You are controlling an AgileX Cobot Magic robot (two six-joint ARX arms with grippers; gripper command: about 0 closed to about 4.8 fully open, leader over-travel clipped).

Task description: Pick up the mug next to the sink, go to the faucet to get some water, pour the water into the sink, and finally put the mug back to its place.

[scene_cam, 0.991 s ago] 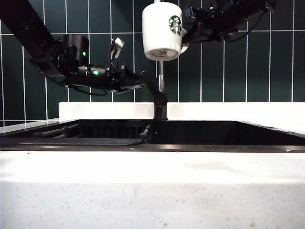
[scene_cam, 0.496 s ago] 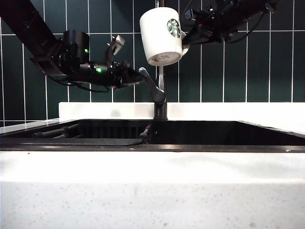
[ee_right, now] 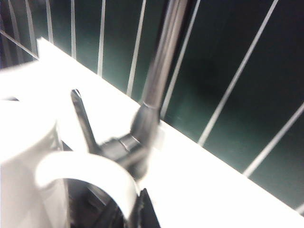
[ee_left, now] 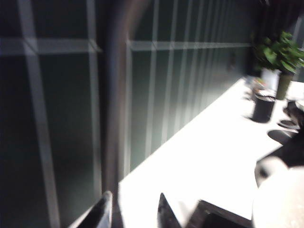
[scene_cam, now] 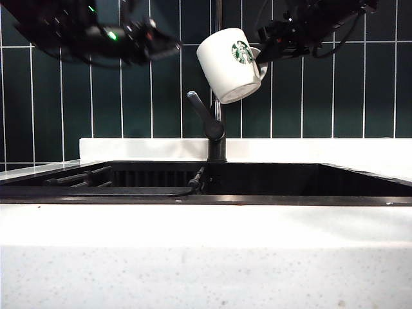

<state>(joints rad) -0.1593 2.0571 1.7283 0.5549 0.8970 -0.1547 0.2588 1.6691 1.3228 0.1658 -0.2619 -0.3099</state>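
White speckled countertop [scene_cam: 206,251] framing sink [scene_cam: 257,183]

White mug [scene_cam: 232,63] tilted — above sink [scene_cam: 270,180].

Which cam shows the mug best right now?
Exterior view: the whole mug shows, tilted above the sink, logo facing the camera, the right claw shut on its handle. Right wrist view gives only a blurred handle loop and part of the wall. Left wrist view has a white blur at the frame edge, possibly the mug.
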